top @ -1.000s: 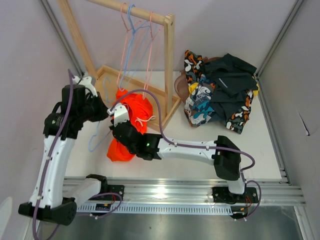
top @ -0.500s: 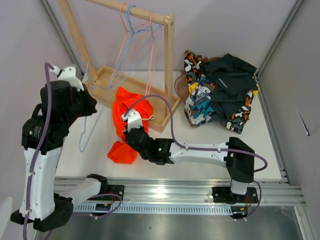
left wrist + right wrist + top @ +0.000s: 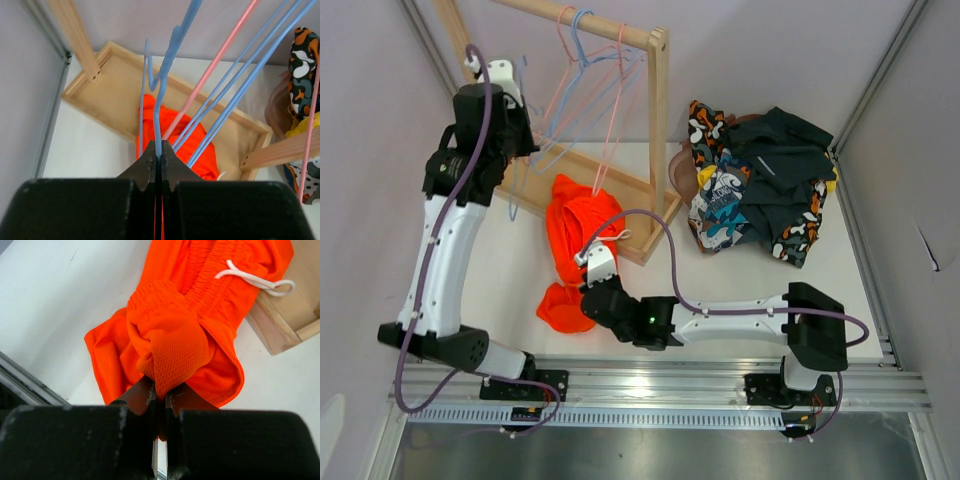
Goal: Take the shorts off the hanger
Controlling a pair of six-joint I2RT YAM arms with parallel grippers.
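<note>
Upper left: left gripper [image 3: 158,151], jaws pinching a bare blue hanger [image 3: 170,55] by the rack [image 3: 660,120]. Middle: orange shorts [image 3: 580,220] lie off it, across the rack base and the desk [image 3: 740,265], right gripper [image 3: 160,390] jaws pinching them. Right: other shorts [image 3: 760,185] piled. Looks unfinished.

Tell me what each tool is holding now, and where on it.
The left tool is shut on the blue hanger, on its thin bar below a kink. The right tool pinches a bunched fold of the orange shorts.
</note>
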